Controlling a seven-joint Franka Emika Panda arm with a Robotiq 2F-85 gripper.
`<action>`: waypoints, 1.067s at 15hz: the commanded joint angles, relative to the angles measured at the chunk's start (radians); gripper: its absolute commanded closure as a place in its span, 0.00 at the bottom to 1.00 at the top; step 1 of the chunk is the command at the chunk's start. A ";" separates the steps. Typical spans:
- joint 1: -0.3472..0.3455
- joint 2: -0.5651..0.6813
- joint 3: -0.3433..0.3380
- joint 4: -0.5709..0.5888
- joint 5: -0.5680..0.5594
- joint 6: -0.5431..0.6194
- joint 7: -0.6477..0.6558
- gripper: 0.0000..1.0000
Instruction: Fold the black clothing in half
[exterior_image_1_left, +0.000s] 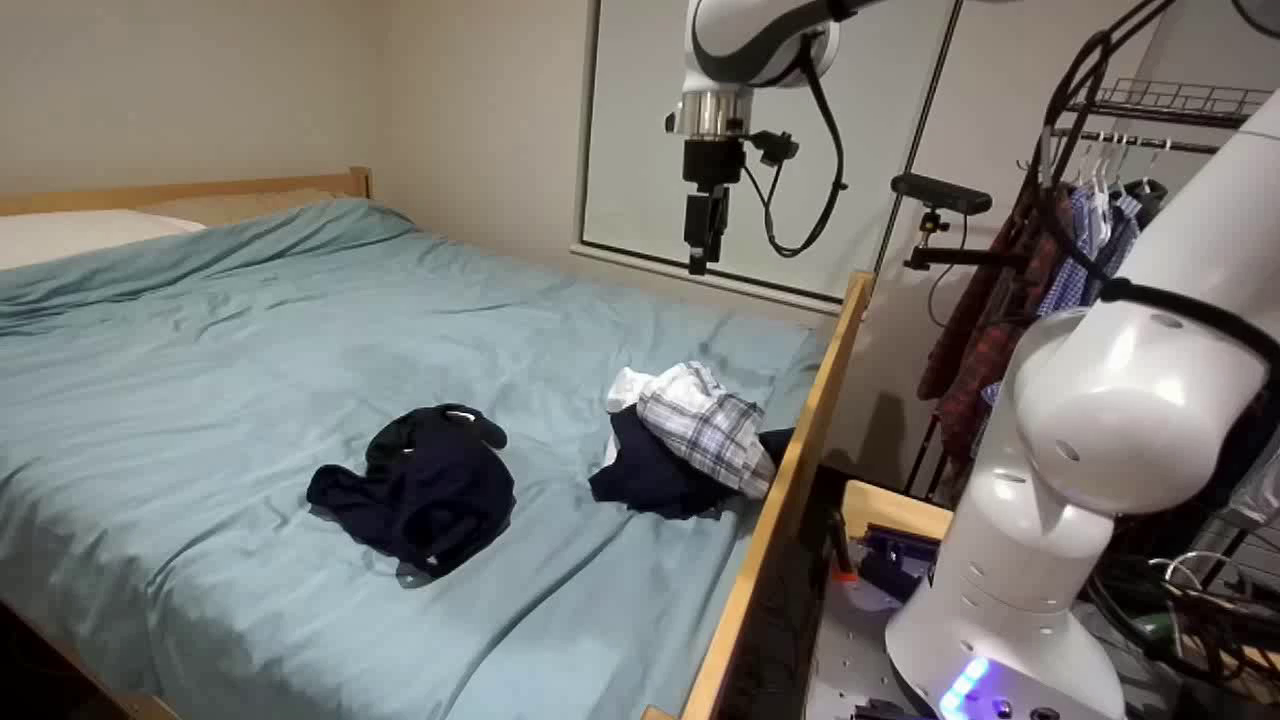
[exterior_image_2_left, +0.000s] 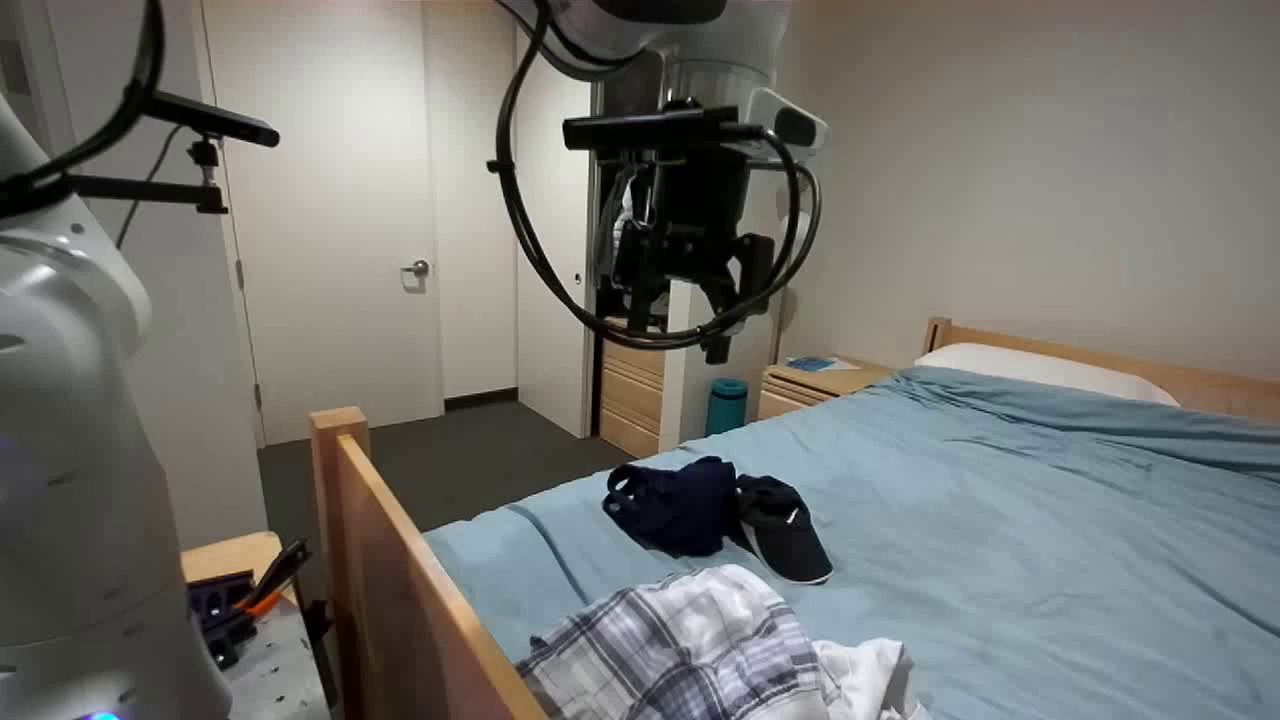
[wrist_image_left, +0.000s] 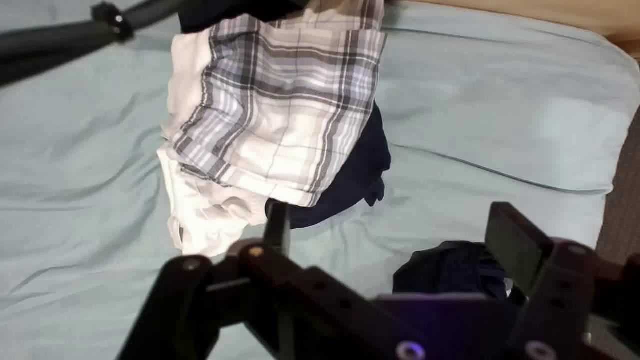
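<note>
Spread wide and empty, the claw (wrist_image_left: 389, 215) should find the near-black clothing (exterior_image_1_left: 445, 505), bunched lower left of centre in an exterior view, light and limp, best pinched at the flap (exterior_image_1_left: 336, 487) jutting from its left edge.

Find dark clothing (exterior_image_1_left: 440, 505) crumpled on blue-green sheet (exterior_image_1_left: 280, 390) in an exterior view. Note plaid garment (exterior_image_1_left: 700, 420) beside wooden rail (exterior_image_1_left: 820, 400); note gripper (exterior_image_1_left: 704, 262) raised well above sheet.

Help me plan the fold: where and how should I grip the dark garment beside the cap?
Probably from above: fingers straight down on the loop-like end of the dark garment, opposite the cap. It looks bunched there, offering slack to pinch.
</note>
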 joint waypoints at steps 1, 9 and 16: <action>-0.018 0.002 0.017 0.001 0.005 -0.001 -0.005 0.00; 0.062 0.405 0.127 0.211 0.088 0.182 -0.061 0.00; 0.034 0.557 0.196 0.306 0.057 0.181 -0.020 0.00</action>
